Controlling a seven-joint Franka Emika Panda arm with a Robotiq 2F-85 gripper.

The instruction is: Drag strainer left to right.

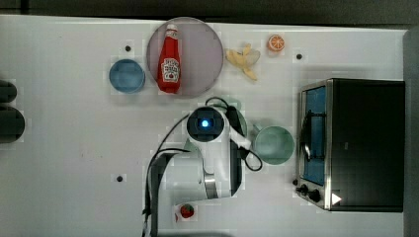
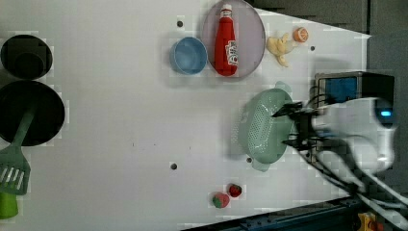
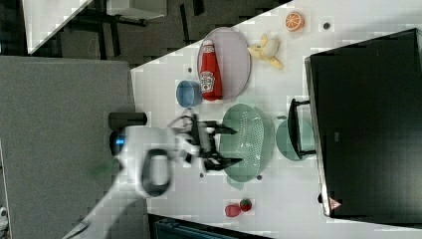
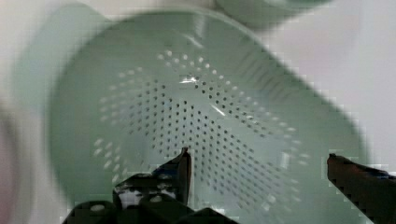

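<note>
My gripper [image 2: 288,126] is spread fully wide, two thin black fingers [image 4: 180,170] with nothing between them, hanging over the strainer [image 2: 264,130]. In the wrist view one fingertip sits over the perforated middle and the other out toward the rim; can't tell whether either touches the plastic.

The strainer is a pale mint-green oval, smooth plastic, with a wide rim, small tab handles at both ends and a dotted, hole-punched centre (faint glossy highlights on the inside). It sits flat on the white table [image 2: 120,144], mid-table, just beside the teal-green mug [image 1: 273,144], which is round, smaller and stands on the top view's right of my arm. In the right view the strainer [image 3: 247,142] lies between my gripper [image 3: 226,145] and the mug [image 3: 293,139].

Past the mug is a boxy toaster oven [image 1: 353,143]: black body, metallic front frame, knobs at one corner.

Further off: a round greyish plate [image 1: 202,54] with a red ketchup bottle [image 1: 169,61] lying on it, a small round blue bowl [image 1: 127,75] just beside the plate, and a peeled banana [image 1: 244,59] and an orange slice [image 1: 276,43] on the plate's other side. Two small red strawberry-like pieces [image 2: 227,196] sit near the table edge.

At the left view's left edge: two black round pans [image 2: 29,110] and a green slotted spatula [image 2: 13,168].
</note>
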